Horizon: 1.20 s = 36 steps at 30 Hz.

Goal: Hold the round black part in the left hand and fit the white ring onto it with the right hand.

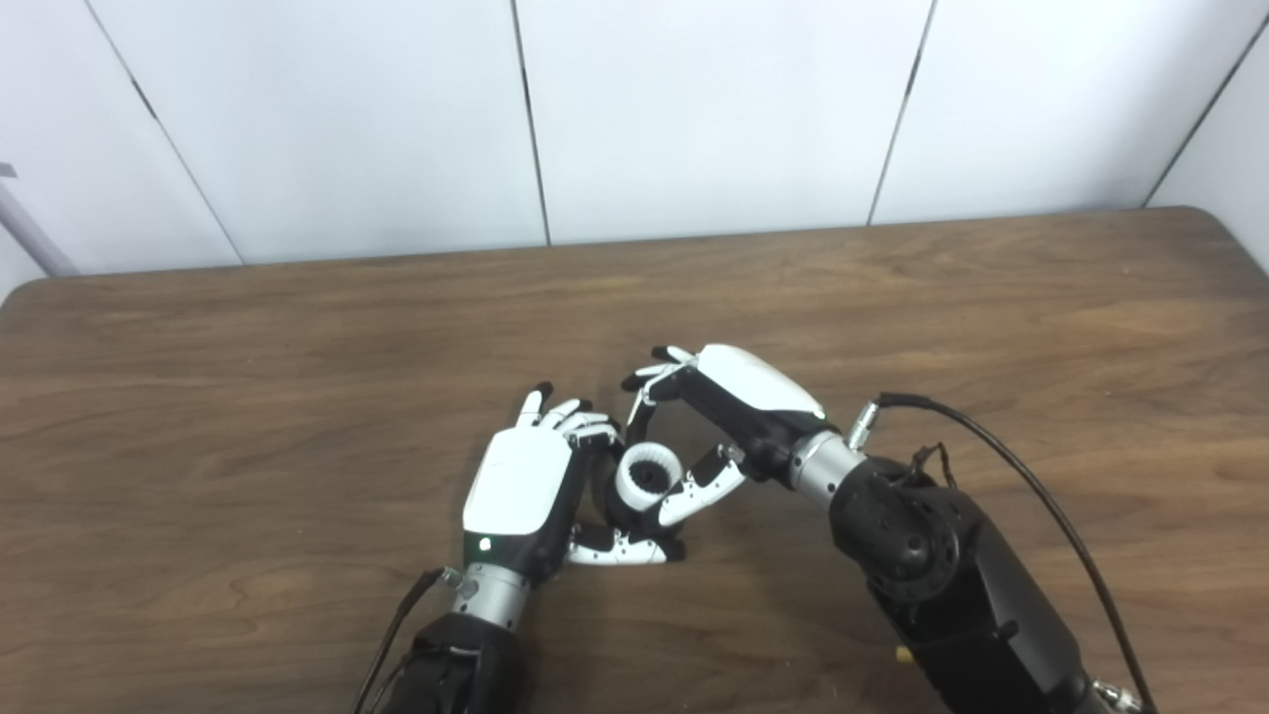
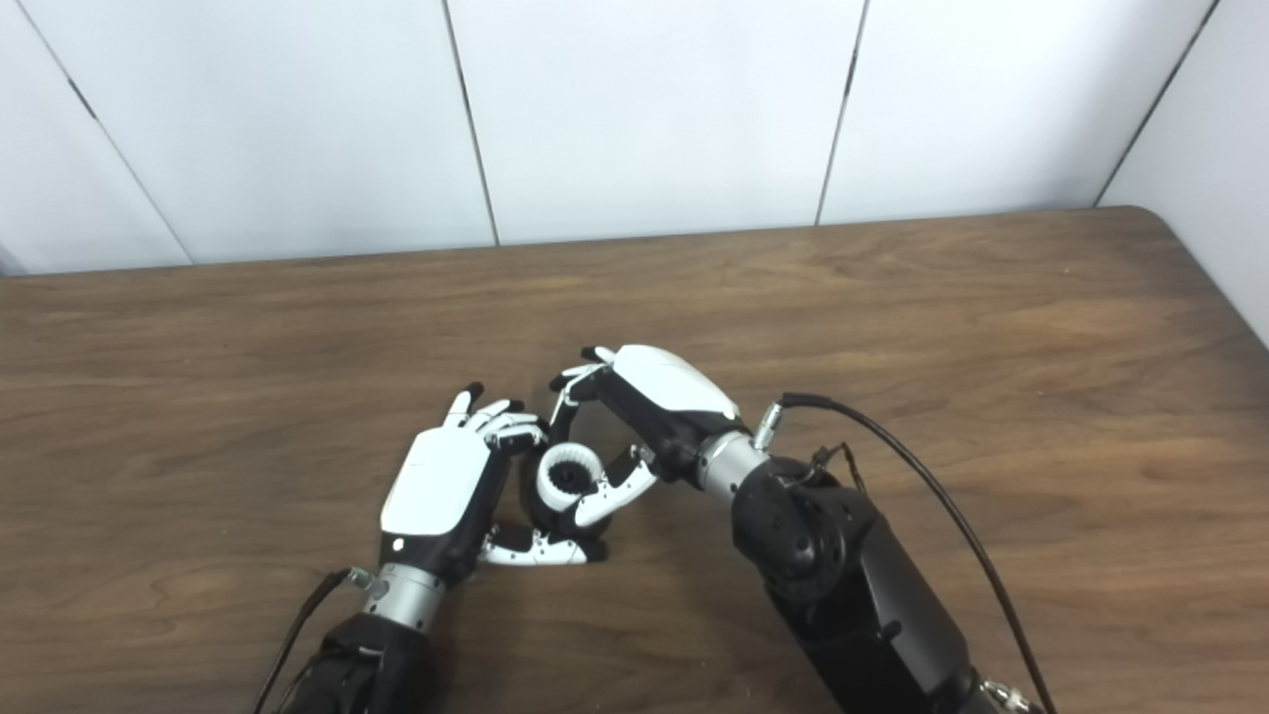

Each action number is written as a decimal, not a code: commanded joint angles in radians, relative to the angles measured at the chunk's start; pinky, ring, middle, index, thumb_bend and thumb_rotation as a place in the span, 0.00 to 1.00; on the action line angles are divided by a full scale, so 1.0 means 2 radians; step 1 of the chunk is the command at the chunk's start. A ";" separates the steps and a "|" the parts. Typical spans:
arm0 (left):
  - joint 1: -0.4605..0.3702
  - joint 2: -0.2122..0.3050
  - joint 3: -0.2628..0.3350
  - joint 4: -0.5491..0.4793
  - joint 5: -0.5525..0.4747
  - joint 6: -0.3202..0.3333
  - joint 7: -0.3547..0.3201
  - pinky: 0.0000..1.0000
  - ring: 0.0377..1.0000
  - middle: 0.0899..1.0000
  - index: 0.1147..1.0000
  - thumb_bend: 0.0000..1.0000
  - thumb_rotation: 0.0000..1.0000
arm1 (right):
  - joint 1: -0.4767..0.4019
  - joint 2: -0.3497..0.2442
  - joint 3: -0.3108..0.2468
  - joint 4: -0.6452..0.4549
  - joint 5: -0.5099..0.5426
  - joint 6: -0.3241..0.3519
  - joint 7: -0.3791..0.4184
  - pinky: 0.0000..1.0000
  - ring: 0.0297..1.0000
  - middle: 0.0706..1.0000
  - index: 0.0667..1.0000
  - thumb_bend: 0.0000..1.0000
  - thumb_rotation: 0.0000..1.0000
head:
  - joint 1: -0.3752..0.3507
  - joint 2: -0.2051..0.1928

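Observation:
My left hand (image 1: 520,486) rests low over the wooden table (image 1: 297,397) and is shut on the round black part (image 1: 623,512), with its thumb under the part and its fingers curled behind it. The white ring (image 1: 649,474), ribbed on the inside, sits on top of the black part. My right hand (image 1: 739,402) comes in from the right and is shut on the ring, its thumb against the ring's right side and its fingers arched over the far side. The ring also shows in the right eye view (image 2: 570,474). Most of the black part is hidden by both hands.
A black cable (image 1: 1021,476) loops off my right forearm above the table. White wall panels (image 1: 694,109) stand behind the table's far edge. Bare wood lies on all sides of the hands.

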 commanded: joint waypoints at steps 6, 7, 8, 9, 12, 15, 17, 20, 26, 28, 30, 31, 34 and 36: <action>0.003 -0.002 -0.005 0.009 0.011 0.009 -0.001 1.00 0.86 0.72 0.42 0.52 0.06 | -0.013 0.002 0.001 -0.007 0.001 -0.012 -0.007 1.00 0.98 0.84 0.45 0.52 0.13 | 0.000 0.002; 0.003 -0.002 -0.005 0.009 0.012 0.009 -0.001 1.00 0.86 0.73 0.42 0.52 0.06 | -0.013 0.002 0.001 -0.007 0.001 -0.012 -0.007 1.00 0.98 0.84 0.45 0.52 0.13 | 0.000 0.002; 0.003 -0.002 -0.005 0.009 0.011 0.009 -0.001 1.00 0.86 0.73 0.42 0.52 0.06 | -0.013 0.002 0.001 -0.007 0.000 -0.011 -0.006 1.00 0.98 0.84 0.45 0.52 0.13 | 0.000 0.002; 0.003 -0.002 -0.005 0.009 0.010 0.009 -0.001 1.00 0.86 0.73 0.42 0.52 0.06 | -0.013 0.002 0.002 -0.007 0.000 -0.010 -0.006 1.00 0.99 0.84 0.45 0.52 0.13 | 0.000 0.002; 0.002 -0.004 -0.004 0.011 0.007 0.006 0.003 1.00 0.86 0.72 0.42 0.52 0.06 | -0.013 0.002 0.002 -0.005 0.001 -0.010 -0.006 1.00 0.99 0.84 0.45 0.52 0.13 | -0.001 0.001; 0.002 -0.004 -0.005 0.012 0.008 0.007 0.002 1.00 0.86 0.72 0.42 0.52 0.06 | -0.012 0.003 0.001 -0.003 0.003 -0.012 -0.008 1.00 0.99 0.84 0.45 0.52 0.13 | -0.001 0.001; 0.002 -0.005 -0.005 0.011 0.009 0.009 0.001 1.00 0.86 0.72 0.42 0.52 0.06 | -0.012 0.002 0.001 -0.002 0.003 -0.013 -0.009 1.00 0.99 0.84 0.45 0.52 0.13 | 0.000 0.002; 0.002 -0.005 -0.005 0.009 0.011 0.011 -0.001 1.00 0.86 0.72 0.42 0.52 0.06 | -0.012 0.002 0.002 -0.002 0.001 -0.012 -0.008 1.00 0.99 0.84 0.45 0.52 0.13 | 0.000 0.002; 0.000 -0.004 -0.007 0.010 0.011 0.012 0.001 1.00 0.86 0.72 0.42 0.52 0.06 | -0.011 0.003 0.001 0.001 0.002 -0.011 -0.009 1.00 0.98 0.84 0.45 0.52 0.13 | 0.001 0.002; 0.000 -0.004 -0.007 0.010 0.010 0.011 0.002 1.00 0.86 0.72 0.42 0.52 0.06 | -0.010 0.003 0.001 0.002 0.002 -0.012 -0.011 1.00 0.98 0.84 0.45 0.52 0.13 | 0.001 0.002; 0.000 -0.003 -0.007 0.010 0.010 0.011 0.002 1.00 0.86 0.72 0.42 0.52 0.06 | -0.009 0.003 0.001 0.003 0.001 -0.012 -0.011 1.00 0.98 0.84 0.45 0.52 0.13 | 0.001 0.002; 0.000 -0.003 -0.007 0.010 0.009 0.011 0.002 1.00 0.86 0.72 0.42 0.52 0.06 | -0.009 0.004 0.001 0.004 0.002 -0.012 -0.011 1.00 0.98 0.84 0.45 0.52 0.13 | 0.001 0.002; 0.000 -0.003 -0.007 0.009 0.008 0.011 0.002 1.00 0.86 0.72 0.42 0.52 0.06 | -0.009 0.005 0.000 0.004 0.005 -0.011 -0.011 1.00 0.98 0.84 0.45 0.52 0.13 | 0.000 0.002; 0.001 -0.003 -0.007 0.009 0.007 0.011 0.001 1.00 0.86 0.72 0.42 0.52 0.06 | -0.009 0.004 0.001 0.005 0.003 -0.011 -0.011 1.00 0.98 0.84 0.45 0.52 0.14 | 0.000 0.002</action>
